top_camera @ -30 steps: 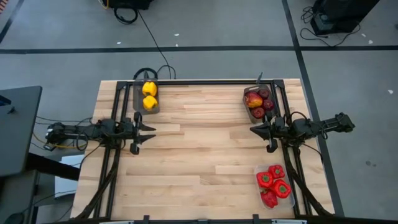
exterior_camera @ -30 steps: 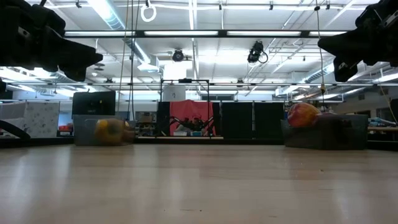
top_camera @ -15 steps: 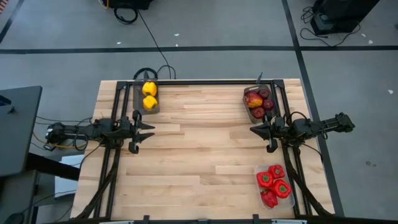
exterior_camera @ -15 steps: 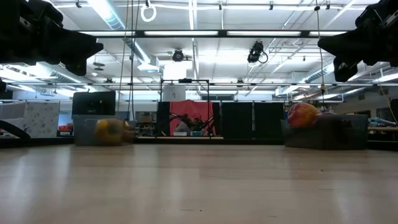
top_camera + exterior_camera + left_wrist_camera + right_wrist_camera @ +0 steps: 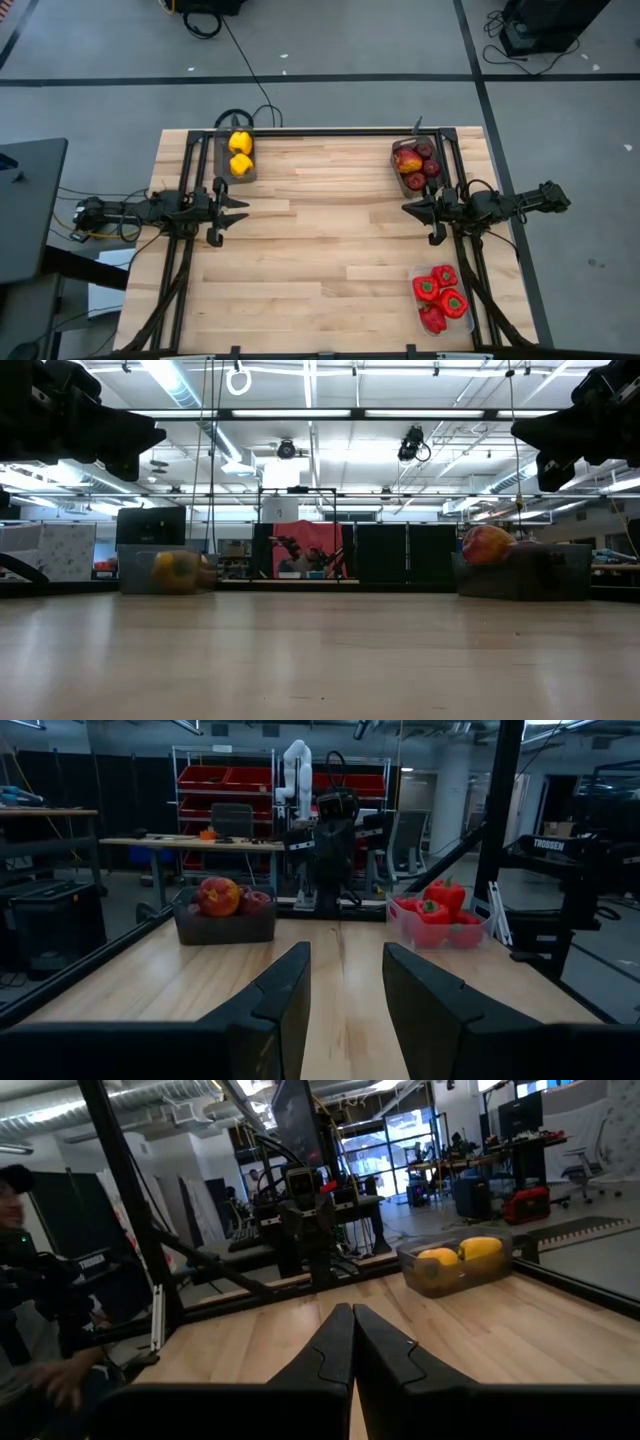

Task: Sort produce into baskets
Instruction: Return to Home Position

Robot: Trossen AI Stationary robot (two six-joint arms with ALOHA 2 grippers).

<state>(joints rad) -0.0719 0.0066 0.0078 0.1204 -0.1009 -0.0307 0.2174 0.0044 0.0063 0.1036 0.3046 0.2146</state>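
1. Two yellow bell peppers (image 5: 240, 153) lie in one smoky-grey bin (image 5: 224, 160).
2. One red-yellow mango and at least three dark red apples fill a second smoky-grey bin (image 5: 399, 172). An exact count cannot be made out.
3. Four red bell peppers (image 5: 440, 297) sit in the single clear bin (image 5: 417, 305).
4. Two arms hang above the wooden table (image 5: 320, 250), facing each other across it and well apart.
5. The left gripper (image 5: 238, 212) has its fingers (image 5: 285, 995) spread, with bare table showing between them, and it holds nothing.
6. The bin of yellow peppers stands near this gripper, off to one side of it toward the table's far edge.
7. The right gripper (image 5: 408, 209) has its fingers (image 5: 335, 1340) pressed together with nothing between them.
8. The apple bin stands near the right gripper, to its side toward the far edge.
9. The clear bin lies on the right gripper's other side, farther off, at the near edge beside that arm.
10. A person (image 5: 30, 1280) shows beyond the table in the right wrist view.
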